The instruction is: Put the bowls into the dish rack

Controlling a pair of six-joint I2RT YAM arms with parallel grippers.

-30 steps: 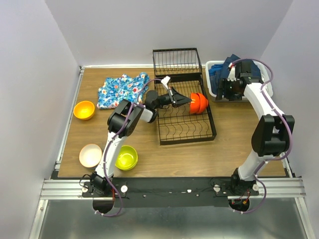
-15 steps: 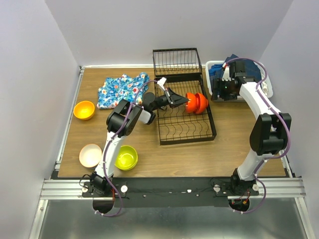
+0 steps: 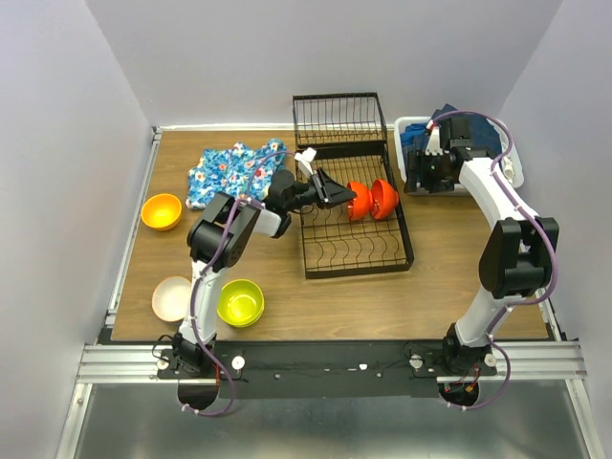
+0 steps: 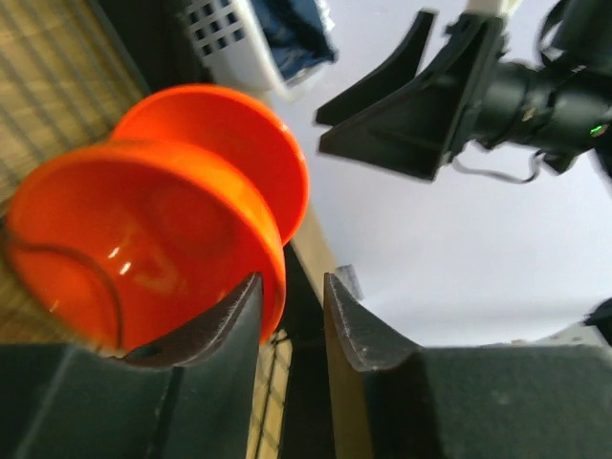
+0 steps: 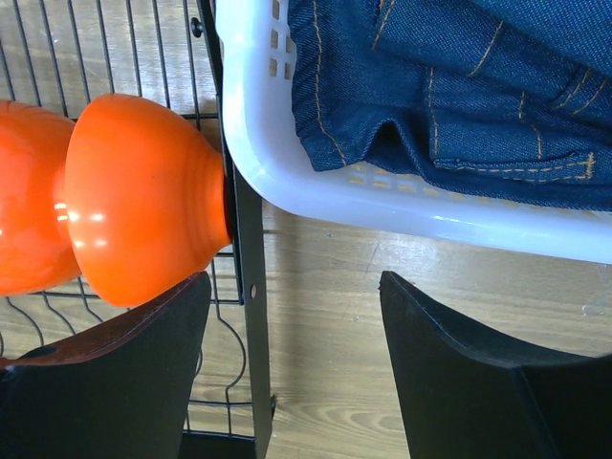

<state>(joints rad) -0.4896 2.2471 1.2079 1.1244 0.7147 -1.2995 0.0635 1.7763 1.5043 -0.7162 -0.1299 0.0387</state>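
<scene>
A large black wire dish rack [image 3: 359, 251] sits by the far edge of the wooden surface [image 3: 449, 282], right of the middle. Two red-orange round plastic bowls [image 3: 382, 196] stand on edge side by side along the rack's right side. The left claw [image 4: 293, 287] reaches over the rack to the nearer one. Its fingers [image 4: 215, 330] are released and a little apart, with that bowl's rim at one fingertip. The right claw [image 5: 292, 287] hangs spread wide and empty over the rack's right rail, beside a white plastic basket [image 5: 287, 182] of dark blue denim [image 5: 459, 86] in the far right corner. A yellow-orange plastic bowl [image 3: 161, 210] lies by the left edge. A pale pink-white bowl [image 3: 172, 298] and a lime-green bowl [image 3: 241, 302] lie toward the near left corner. A blue flowered cloth [image 3: 234, 170] lies near the far edge, left of the rack.
</scene>
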